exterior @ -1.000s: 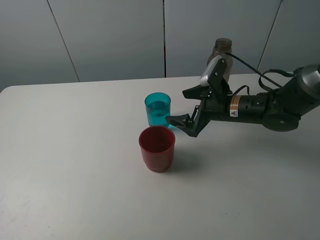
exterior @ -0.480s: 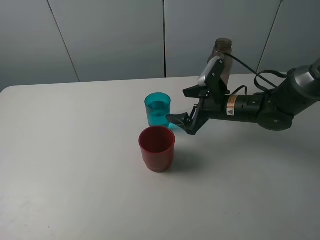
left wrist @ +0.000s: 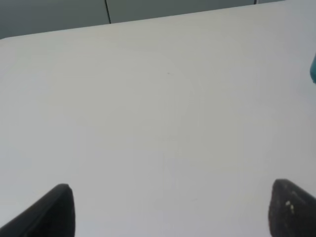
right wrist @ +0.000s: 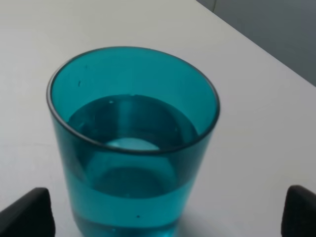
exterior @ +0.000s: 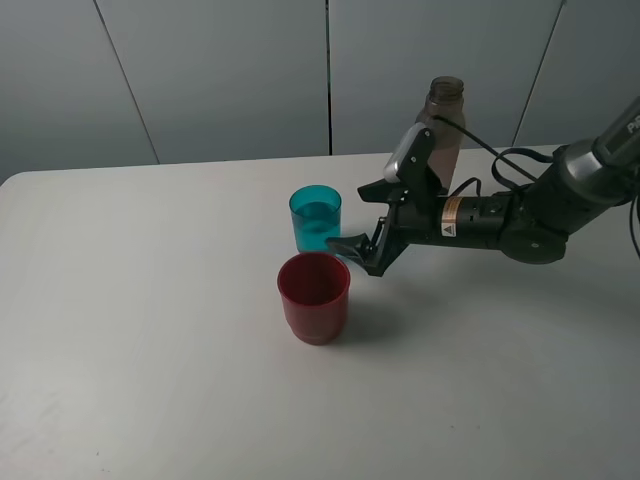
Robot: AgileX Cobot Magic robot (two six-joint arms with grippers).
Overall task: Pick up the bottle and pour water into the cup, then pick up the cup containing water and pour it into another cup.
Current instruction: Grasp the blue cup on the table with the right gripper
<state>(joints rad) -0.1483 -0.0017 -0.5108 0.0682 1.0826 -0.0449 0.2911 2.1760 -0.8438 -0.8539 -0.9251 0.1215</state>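
**Teal plastic cup, part full: lies straight ahead of my right gripper**

- **Item:** teal cup (exterior: 316, 218), see-through, standing upright on the table (exterior: 150, 300) with water inside.
- **Position:** directly in front of my right gripper (exterior: 348, 215), close to the fingertips and centred on the gap between them. I see no contact.
- **Gripper state:** jaws spread wide, nothing held.
- **Axis:** the cup is vertical and the fingers lie roughly level, so I judge a short push forward would put one finger on each side of it.
- **Red cup (exterior: 314, 297):** near one fingertip, off my line of approach.
- **Bottle (exterior: 444, 125):** behind the gripper, beside the arm.
- **Left gripper (left wrist: 170, 212):** spread, empty, over bare table. My right arm is plainly the nearer.
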